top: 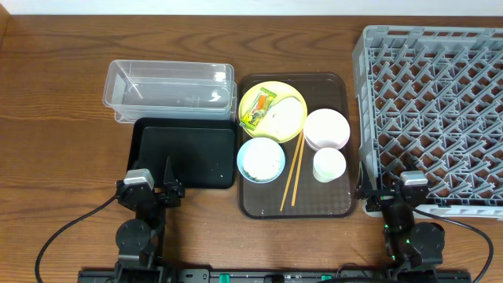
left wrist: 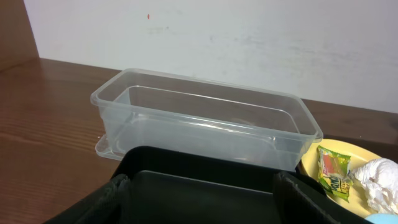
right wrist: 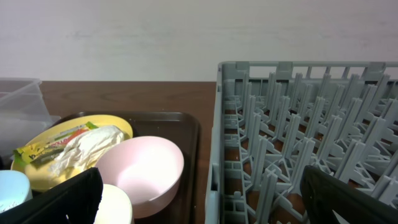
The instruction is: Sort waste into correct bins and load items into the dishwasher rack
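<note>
The yellow plate (top: 271, 110) on the brown serving tray holds the green-and-orange wrapper (top: 258, 108) and the crumpled white napkin (top: 284, 115). The light blue bowl (top: 260, 159) holds whitish scraps. The pink bowl (top: 326, 129), white cup (top: 328, 165) and chopsticks (top: 294, 170) lie beside them. The clear tub (top: 169, 88) and black tray (top: 185, 151) sit to the left; the grey rack (top: 431, 118) is at the right. My left gripper (top: 149, 189) is open and empty at the black tray's near edge (left wrist: 199, 193). My right gripper (top: 397, 189) is open and empty at the rack's near left corner (right wrist: 214, 180).
The brown serving tray (top: 338, 206) lies between the bins and the rack. Bare wooden table lies left of the tub and along the front edge. Black cables run from both grippers.
</note>
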Motion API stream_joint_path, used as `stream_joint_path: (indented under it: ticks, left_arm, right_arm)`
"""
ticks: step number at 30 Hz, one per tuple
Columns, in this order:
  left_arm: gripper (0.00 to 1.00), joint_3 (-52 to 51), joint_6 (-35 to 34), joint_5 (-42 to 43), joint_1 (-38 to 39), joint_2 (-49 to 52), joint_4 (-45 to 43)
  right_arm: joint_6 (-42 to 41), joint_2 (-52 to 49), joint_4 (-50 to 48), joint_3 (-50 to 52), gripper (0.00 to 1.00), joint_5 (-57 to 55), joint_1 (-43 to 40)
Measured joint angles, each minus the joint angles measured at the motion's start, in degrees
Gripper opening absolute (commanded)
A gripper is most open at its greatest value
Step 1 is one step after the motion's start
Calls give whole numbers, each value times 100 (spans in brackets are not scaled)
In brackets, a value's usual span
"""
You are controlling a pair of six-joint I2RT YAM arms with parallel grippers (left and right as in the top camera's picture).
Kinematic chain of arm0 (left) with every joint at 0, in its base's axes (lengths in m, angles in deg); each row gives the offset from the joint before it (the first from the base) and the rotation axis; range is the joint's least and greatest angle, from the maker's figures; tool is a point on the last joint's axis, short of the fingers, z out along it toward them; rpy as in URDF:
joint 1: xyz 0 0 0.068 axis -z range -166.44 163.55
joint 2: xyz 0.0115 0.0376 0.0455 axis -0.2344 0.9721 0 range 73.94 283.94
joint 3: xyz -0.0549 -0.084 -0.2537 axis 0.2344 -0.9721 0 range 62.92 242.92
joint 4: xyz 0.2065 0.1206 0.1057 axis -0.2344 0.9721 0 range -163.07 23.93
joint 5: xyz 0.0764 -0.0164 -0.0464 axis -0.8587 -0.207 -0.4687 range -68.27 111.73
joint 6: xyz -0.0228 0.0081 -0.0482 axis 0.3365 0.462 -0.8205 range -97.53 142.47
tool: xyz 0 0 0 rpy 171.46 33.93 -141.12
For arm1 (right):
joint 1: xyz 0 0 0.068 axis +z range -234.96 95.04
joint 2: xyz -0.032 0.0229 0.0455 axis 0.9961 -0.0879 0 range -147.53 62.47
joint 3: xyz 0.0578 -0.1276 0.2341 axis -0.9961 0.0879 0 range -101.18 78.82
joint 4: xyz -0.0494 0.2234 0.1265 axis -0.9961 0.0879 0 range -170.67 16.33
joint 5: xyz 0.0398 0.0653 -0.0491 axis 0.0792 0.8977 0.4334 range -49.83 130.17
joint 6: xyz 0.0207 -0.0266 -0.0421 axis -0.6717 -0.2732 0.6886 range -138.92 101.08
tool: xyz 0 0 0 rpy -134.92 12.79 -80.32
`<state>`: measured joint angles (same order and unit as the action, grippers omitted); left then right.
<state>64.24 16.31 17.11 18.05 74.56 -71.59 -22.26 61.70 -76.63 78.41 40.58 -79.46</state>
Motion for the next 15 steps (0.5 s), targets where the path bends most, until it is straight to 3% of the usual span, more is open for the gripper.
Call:
stream_joint_path:
  ticks: [15]
  left_arm:
    - [75, 0, 0, 0, 0, 63, 0]
  right_arm:
    - [0, 0, -2, 0, 99, 0, 0]
